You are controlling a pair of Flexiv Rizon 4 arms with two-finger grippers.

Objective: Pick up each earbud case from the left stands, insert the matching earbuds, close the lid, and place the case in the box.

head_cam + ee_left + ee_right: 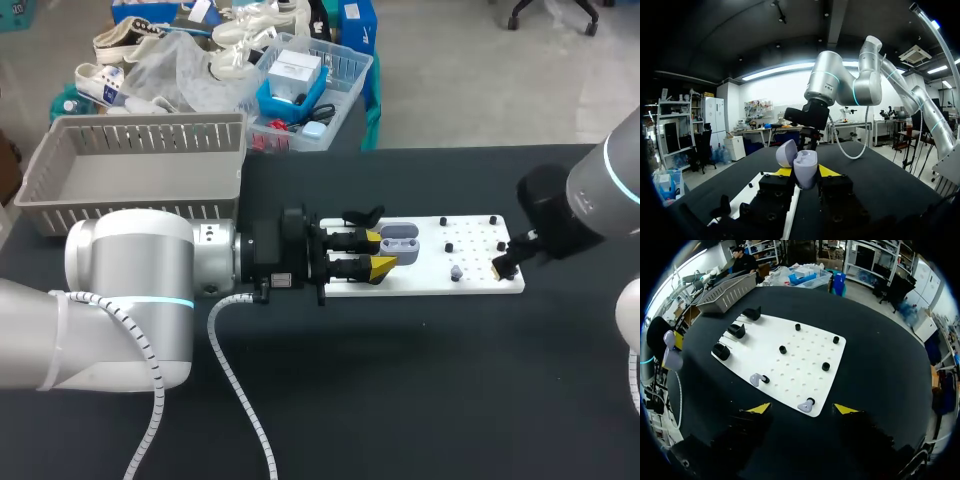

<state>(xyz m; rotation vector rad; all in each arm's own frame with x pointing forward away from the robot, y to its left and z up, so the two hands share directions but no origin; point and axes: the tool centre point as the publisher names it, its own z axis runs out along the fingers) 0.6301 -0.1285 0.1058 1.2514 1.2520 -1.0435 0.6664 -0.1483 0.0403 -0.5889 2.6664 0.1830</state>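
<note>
My left gripper (385, 252) is shut on a pale lavender earbud case (400, 240) over the left part of the white pegboard (430, 282). In the left wrist view the case (805, 169) sits upright between the fingers, its lid (786, 153) swung open. My right gripper (802, 409) hangs open over the board's right end (805, 360). One lavender earbud (805, 405) lies by a peg between its yellow tips, and a second earbud (757, 379) lies further along the board. In the head view the right gripper (503, 262) stands near an earbud (456, 272).
Three black stands (736, 330) line the board's far end. Several black pegs (782, 349) dot the board. A grey slatted basket (60, 150) stands at the table's back left. Black tabletop lies bare in front of the board.
</note>
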